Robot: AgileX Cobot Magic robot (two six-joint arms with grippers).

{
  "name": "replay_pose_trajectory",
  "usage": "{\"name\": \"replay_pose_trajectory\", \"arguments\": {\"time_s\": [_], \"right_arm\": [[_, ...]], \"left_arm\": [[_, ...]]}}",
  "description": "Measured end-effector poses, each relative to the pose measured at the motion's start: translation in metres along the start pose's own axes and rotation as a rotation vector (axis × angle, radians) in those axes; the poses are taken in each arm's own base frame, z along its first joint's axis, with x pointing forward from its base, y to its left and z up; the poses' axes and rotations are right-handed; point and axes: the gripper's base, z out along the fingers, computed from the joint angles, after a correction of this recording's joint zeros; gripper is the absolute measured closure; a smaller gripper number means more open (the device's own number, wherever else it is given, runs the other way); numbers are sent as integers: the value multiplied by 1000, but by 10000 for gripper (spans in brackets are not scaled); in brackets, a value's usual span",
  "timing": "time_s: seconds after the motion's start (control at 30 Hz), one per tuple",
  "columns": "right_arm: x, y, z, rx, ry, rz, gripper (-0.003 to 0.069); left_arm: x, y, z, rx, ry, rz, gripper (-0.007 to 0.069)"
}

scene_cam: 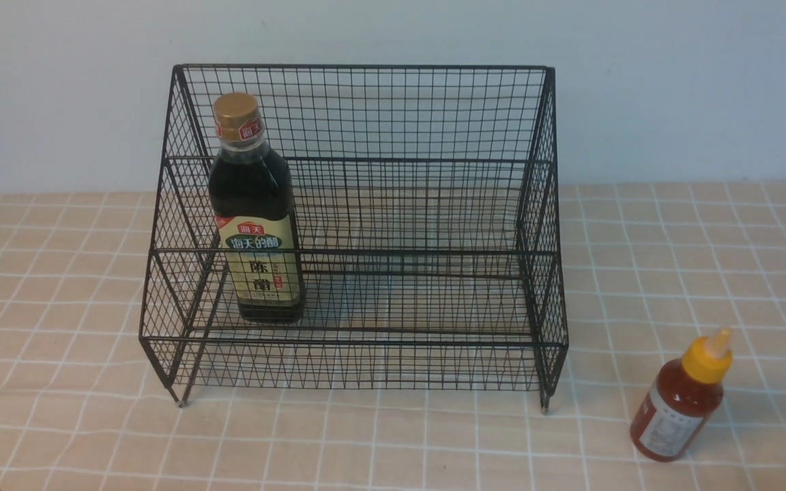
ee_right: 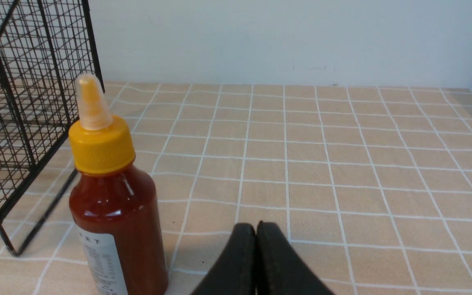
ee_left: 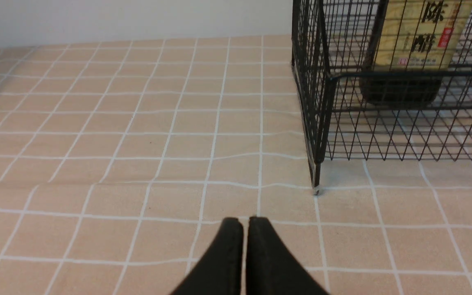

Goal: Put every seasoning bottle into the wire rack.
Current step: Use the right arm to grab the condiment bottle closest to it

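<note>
The black wire rack (scene_cam: 434, 116) stands in the middle of the table. The tall dark bottle (scene_cam: 254, 211) with gold cap and beige-green label stands upright inside it, on the left of a lower tier; its label shows in the left wrist view (ee_left: 420, 32). The small red-sauce bottle (scene_cam: 681, 404) with yellow nozzle cap stands on the table to the right of the rack, outside it. In the right wrist view it (ee_right: 115, 205) stands close beside my right gripper (ee_right: 256, 226), which is shut and empty. My left gripper (ee_left: 243, 221) is shut and empty, near the rack's left front foot (ee_left: 316, 189).
The table carries a beige cloth with a white grid (scene_cam: 59, 273). A pale wall (scene_cam: 673, 82) rises directly behind the rack. A corner of the rack (ee_right: 23, 123) shows in the right wrist view next to the red bottle.
</note>
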Motion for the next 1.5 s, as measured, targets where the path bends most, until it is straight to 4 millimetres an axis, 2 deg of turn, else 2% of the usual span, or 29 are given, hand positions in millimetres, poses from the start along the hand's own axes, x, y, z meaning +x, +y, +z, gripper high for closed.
{"name": "replay_pose_trajectory", "arguments": {"time_s": [1.03,1.17,1.33,1.5], "right_arm": [[0,0,0,0,-2,1,673],[-6,2,0,-20,-87,64,673],[-32,3,-6,-88,-378,297,673],[-37,2,-8,-91,-436,293,673]], "left_arm": [[0,0,0,-1,4,1,627],[0,0,0,-1,5,1,627],[0,0,0,-1,5,1,627],[0,0,0,-1,5,1,627]]}}
